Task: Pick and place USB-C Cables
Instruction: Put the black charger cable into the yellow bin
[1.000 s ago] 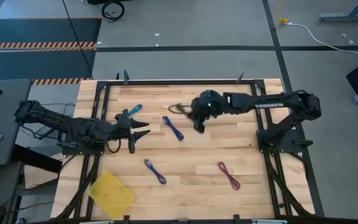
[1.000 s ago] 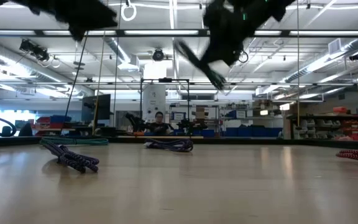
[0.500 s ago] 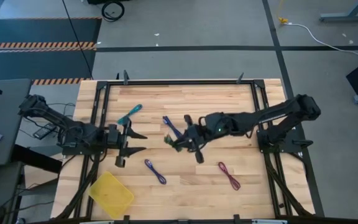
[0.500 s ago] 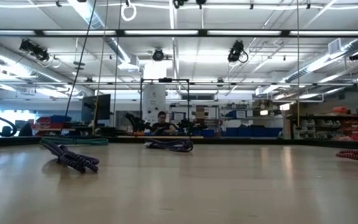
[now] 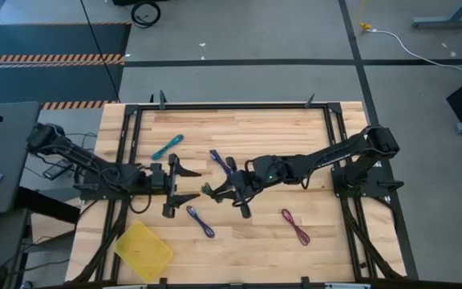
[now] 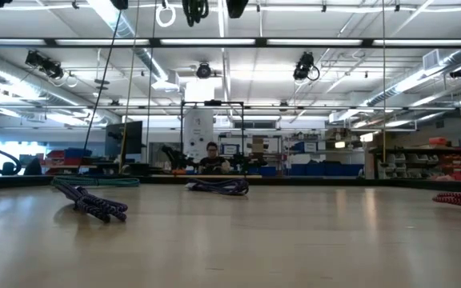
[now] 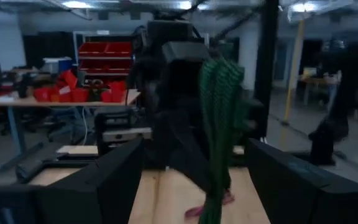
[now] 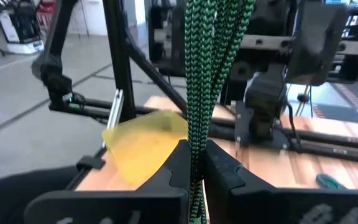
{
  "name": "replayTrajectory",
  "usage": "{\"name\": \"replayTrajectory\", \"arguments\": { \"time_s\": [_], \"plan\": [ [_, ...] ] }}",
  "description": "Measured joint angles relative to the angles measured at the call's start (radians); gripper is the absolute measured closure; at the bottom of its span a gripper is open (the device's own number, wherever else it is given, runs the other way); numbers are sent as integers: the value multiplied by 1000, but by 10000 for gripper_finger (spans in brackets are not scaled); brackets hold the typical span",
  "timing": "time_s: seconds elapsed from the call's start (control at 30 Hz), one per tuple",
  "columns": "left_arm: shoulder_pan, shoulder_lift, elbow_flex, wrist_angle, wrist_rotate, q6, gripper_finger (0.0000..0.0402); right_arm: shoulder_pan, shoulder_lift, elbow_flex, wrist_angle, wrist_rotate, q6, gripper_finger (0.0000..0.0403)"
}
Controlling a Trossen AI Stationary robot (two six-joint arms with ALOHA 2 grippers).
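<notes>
My right gripper (image 5: pixel 221 191) is over the middle of the table, shut on a green USB-C cable bundle (image 5: pixel 208 191), which is lifted off the wood. Facing it from the left, my left gripper (image 5: pixel 181 182) is open; in its wrist view the green cable (image 7: pixel 220 124) shows ahead, between its spread fingers and apart from them. Other cables lie flat on the table. They are a teal one (image 5: pixel 167 147), two blue-purple ones (image 5: pixel 223 164) (image 5: pixel 200 221) and a maroon one (image 5: pixel 295 226). My right gripper pinches the green bundle (image 8: pixel 195 152) between its two fingertips, several strands together. The fingers reach roughly level from the table's right. The rest of the bundle (image 8: pixel 213 56) sticks out past the fingertips toward my left gripper, clear of the table.
A yellow tray (image 5: pixel 143 250) sits at the near left corner. A black frame (image 5: pixel 231 106) runs around the wooden table top. In the low view a person (image 6: pixel 212 156) is far back in the room.
My right gripper has carried the green cable from the far middle of the table toward the near left, stopping in front of my left gripper. My left gripper has opened wider and shifted slightly toward the near edge.
</notes>
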Motion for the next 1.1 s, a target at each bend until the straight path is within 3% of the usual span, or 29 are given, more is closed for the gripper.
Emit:
{"name": "replayTrajectory", "arguments": {
  "time_s": [0.2, 0.33, 0.67, 0.83, 0.97, 1.1],
  "plan": [
    [29, 98, 0, 84, 2, -37, 114, -7, 25, 0, 18, 0, -1, 381],
    [48, 149, 5, 177, 60, -35, 114, -7, 35, 0, 10, -3, -8, 381],
    [32, 152, 16, 148, 101, -44, 114, -8, 40, 0, 7, -2, -15, 381],
    [4, 144, 17, 18, 104, -44, 114, -14, 40, 0, 3, 2, -8, 381],
    [-3, 142, 17, 9, 104, -23, 114, -13, 40, 0, -3, 1, -8, 381],
    [-3, 115, 17, -8, 28, 41, 114, -11, 40, 0, -23, -18, -7, 381]
  ]
}}
